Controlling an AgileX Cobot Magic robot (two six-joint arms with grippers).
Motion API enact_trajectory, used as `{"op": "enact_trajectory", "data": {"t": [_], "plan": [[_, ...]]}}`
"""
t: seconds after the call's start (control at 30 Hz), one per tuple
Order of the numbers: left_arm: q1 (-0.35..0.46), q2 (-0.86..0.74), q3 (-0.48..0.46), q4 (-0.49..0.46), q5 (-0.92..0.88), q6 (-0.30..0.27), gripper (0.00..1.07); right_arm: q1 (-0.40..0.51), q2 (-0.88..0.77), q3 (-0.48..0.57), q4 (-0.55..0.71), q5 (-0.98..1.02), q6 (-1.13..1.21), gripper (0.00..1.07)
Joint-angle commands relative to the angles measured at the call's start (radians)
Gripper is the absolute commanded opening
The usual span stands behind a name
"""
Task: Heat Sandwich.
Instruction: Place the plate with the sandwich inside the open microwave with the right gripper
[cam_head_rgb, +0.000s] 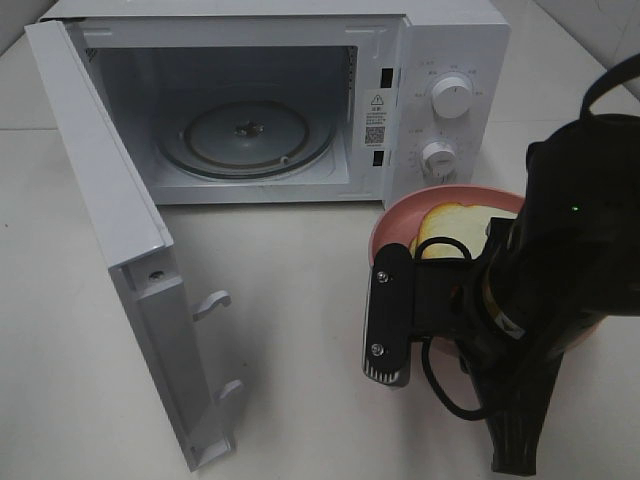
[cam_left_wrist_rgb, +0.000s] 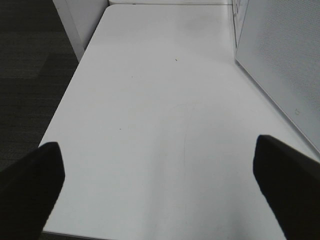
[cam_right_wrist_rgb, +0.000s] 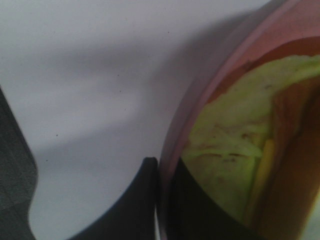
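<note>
The sandwich (cam_head_rgb: 450, 228), pale bread with a yellowish-green and brownish-orange filling, lies on a round salmon-pink plate (cam_head_rgb: 400, 215) in front of the microwave's (cam_head_rgb: 450, 40) control panel. My right gripper (cam_head_rgb: 388, 300) is shut on the plate's near left rim. In the right wrist view the gripper (cam_right_wrist_rgb: 160, 200) pinches the plate rim (cam_right_wrist_rgb: 200, 100), one finger outside and one inside, beside the sandwich (cam_right_wrist_rgb: 230, 135). The microwave door (cam_head_rgb: 110, 230) stands wide open, showing the glass turntable (cam_head_rgb: 245, 135). My left gripper (cam_left_wrist_rgb: 160, 185) is open over bare table, holding nothing; it is out of the high view.
The open door swings out toward the table's front left. The right arm (cam_head_rgb: 560, 260) covers the plate's right half. In the left wrist view the white table's (cam_left_wrist_rgb: 150, 100) edge and dark floor (cam_left_wrist_rgb: 25, 75) lie on one side, the door's perforated face (cam_left_wrist_rgb: 280, 60) on the other.
</note>
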Motion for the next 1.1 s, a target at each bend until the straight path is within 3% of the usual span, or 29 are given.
{"op": "enact_trajectory", "data": {"t": [0.03,0.77,0.93,1.1], "plan": [[0.004,-0.029,0.003,0.001,-0.011,0.001,0.98,0.005,-0.008,0.002,-0.041,-0.028,-0.086,0.02],[0.004,-0.029,0.003,0.001,-0.011,0.001,0.98,-0.008,-0.008,0.001,-0.028,-0.149,-0.52,0.0],[0.004,-0.029,0.003,0.001,-0.011,0.001,0.98,-0.09,-0.008,-0.002,0.049,-0.177,-0.675,0.0],[0.004,-0.029,0.003,0.001,-0.011,0.001,0.98,-0.114,-0.008,-0.002,0.148,-0.18,-0.844,0.0]]}}
